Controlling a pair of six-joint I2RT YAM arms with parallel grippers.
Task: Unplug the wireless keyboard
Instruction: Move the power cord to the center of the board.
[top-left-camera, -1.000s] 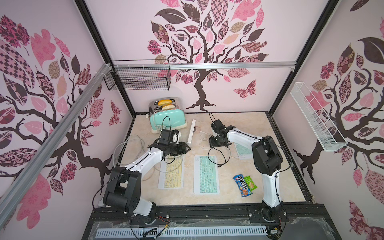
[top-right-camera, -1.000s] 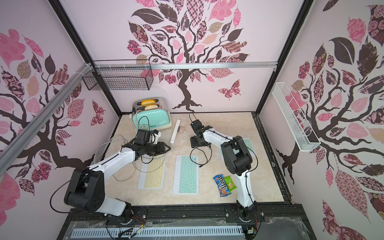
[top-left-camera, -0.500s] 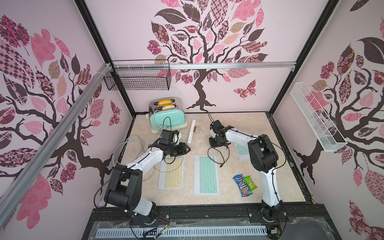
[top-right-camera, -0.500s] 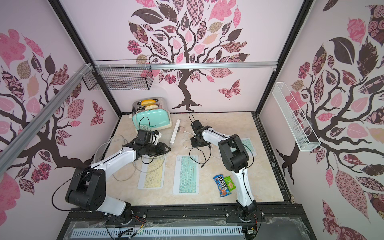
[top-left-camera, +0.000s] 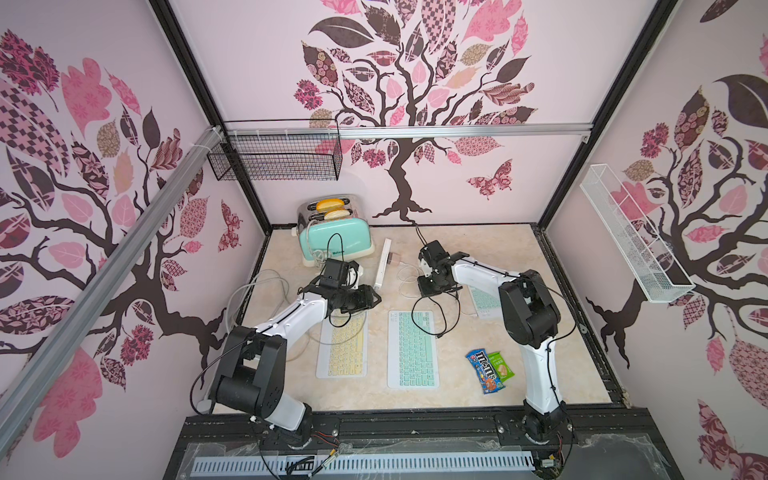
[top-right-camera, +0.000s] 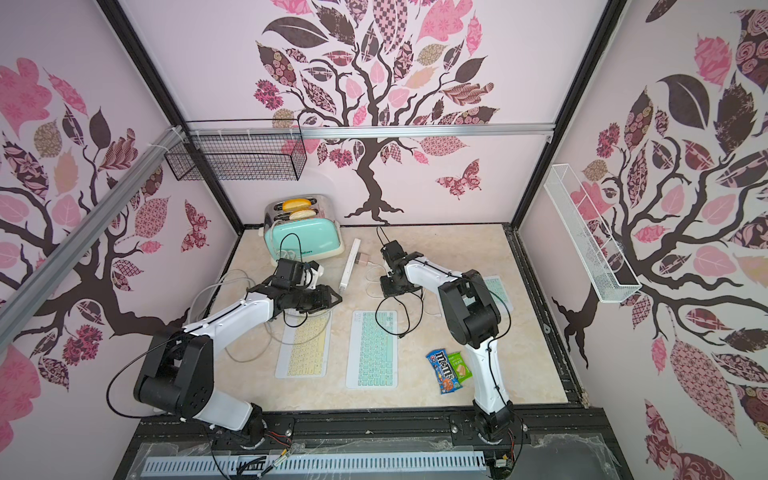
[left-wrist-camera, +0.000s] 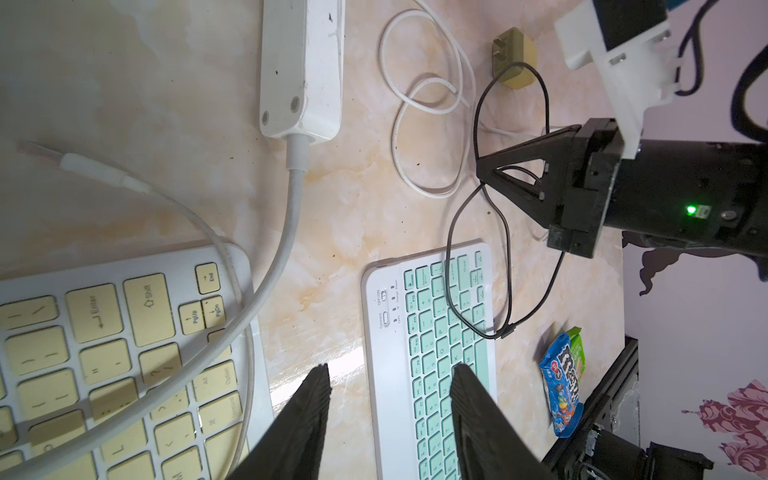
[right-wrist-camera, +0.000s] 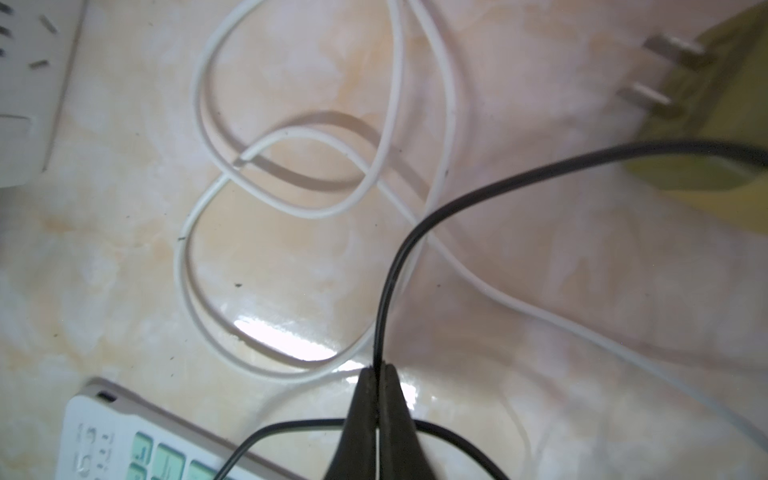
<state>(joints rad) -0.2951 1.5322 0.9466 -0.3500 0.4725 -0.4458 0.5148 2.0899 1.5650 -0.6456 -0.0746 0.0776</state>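
Right fingers pressed together on the thin black cable mid-run, well short of its connector. That sits at the side edge of the flat mint-green wireless keyboard, mid-table beside the pale yellow keyboard; can't tell if it's seated. Left fingers spread, empty, nothing pinning the mint one. Risks: pull drags the keyboard, or cable slips through. The olive charger block could trail and snag the loose white cord.
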